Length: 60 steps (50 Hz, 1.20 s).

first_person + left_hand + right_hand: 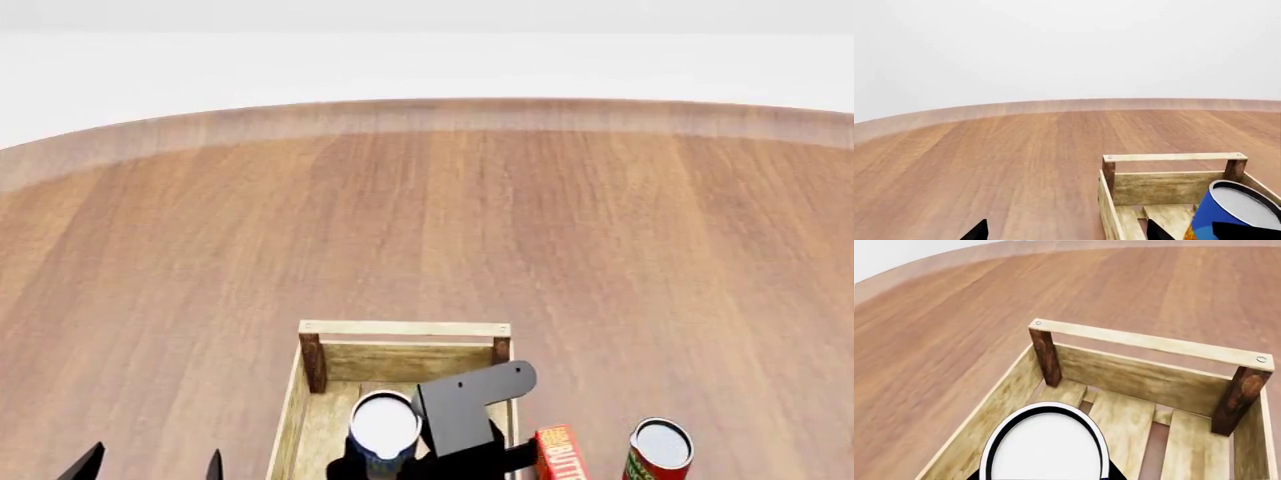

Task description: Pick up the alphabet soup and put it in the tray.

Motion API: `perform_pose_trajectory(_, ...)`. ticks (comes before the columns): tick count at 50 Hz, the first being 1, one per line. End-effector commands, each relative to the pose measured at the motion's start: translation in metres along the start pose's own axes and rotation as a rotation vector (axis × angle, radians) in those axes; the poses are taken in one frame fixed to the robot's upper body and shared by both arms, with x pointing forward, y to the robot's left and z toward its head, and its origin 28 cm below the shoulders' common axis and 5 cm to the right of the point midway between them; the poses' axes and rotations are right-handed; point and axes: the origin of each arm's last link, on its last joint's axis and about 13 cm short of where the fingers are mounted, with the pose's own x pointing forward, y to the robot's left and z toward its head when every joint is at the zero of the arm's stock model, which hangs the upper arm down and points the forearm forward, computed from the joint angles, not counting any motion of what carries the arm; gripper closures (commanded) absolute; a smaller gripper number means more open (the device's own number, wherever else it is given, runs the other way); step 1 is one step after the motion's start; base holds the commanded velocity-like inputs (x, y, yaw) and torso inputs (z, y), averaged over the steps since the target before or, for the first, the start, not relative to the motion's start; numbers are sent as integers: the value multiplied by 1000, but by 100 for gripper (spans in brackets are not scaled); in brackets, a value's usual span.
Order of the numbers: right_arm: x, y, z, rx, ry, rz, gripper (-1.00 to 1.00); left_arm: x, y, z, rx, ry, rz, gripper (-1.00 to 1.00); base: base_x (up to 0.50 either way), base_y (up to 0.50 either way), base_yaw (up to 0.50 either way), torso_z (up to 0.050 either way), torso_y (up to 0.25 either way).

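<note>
My right tool (400, 462) grips the soup can (384, 425) from the side and holds it upright inside the tray (404, 329), above the slats near its far handle. My left tool (147, 468) hangs open over the bare surface (427, 230), beside the tray. A red-and-green can (659, 450) stands outside.

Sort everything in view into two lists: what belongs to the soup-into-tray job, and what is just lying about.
Belongs to the job:
- alphabet soup, over the tray's inside
- tray
- right tool at the can; its grip is hidden

Just lying about:
- red-and-green can, on the table beside the tray
- red box, between that can and the tray
- left tool, off to the side, holding nothing
</note>
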Motion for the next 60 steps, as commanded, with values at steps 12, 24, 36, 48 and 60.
perform_pose_trajectory(12,19,-1,1,-33,45,8,100,-1,2,1,-5,-5,4,-100,0,0,0,0,1)
perform_pose_trajectory(24,23,-1,-1,-42,77,10,100,-1,2,1,-9,-5,5,-100,0,0,0,0,1)
perform_pose_trajectory(36,25,0,-3,-52,95,15,100,-2,2,2,-9,-5,6,-100,0,0,0,1,1)
perform_pose_trajectory(48,27,0,-3,-44,112,15,100,-2,2,2,-8,-6,5,-100,0,0,0,0,0)
perform_pose_trajectory(60,29,-1,-4,-41,129,10,100,-1,2,3,-8,-8,6,-100,0,0,0,0,1)
